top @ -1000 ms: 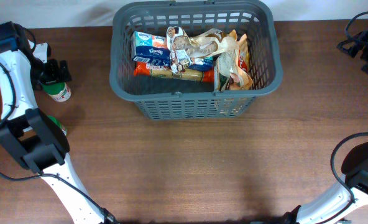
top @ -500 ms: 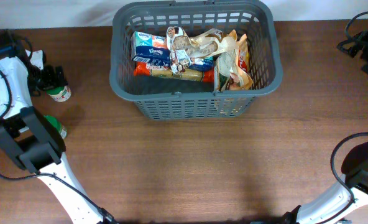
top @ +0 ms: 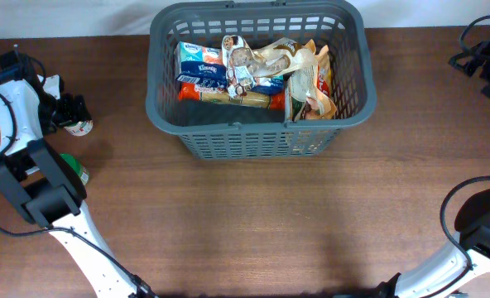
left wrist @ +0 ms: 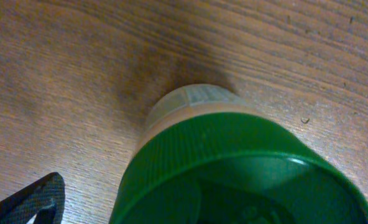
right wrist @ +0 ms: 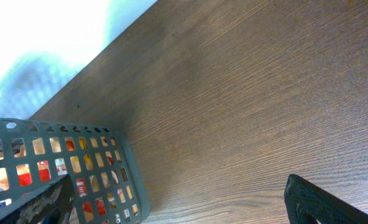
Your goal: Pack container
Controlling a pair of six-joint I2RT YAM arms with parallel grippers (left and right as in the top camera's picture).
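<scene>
No words or numbers clear enough to read. Small print on the blue pack (top: 199, 62) inside the container (top: 354, 91), upper middle, too blurry to make out.

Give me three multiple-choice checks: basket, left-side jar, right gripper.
1. The large slotted plastic basket is: A red; B dark grey; C white.
2. The small green-lidded jar at the left gripper is: A on the brown wooden table, left of the basket; B inside the basket; C right of it.
3. The right gripper is: A shut on a packet; B shut on a jar; C open, empty.
B: grey lattice overhead. A: jar on wood beyond the basket's left wall. C: fingers wide apart, nothing between.
</scene>
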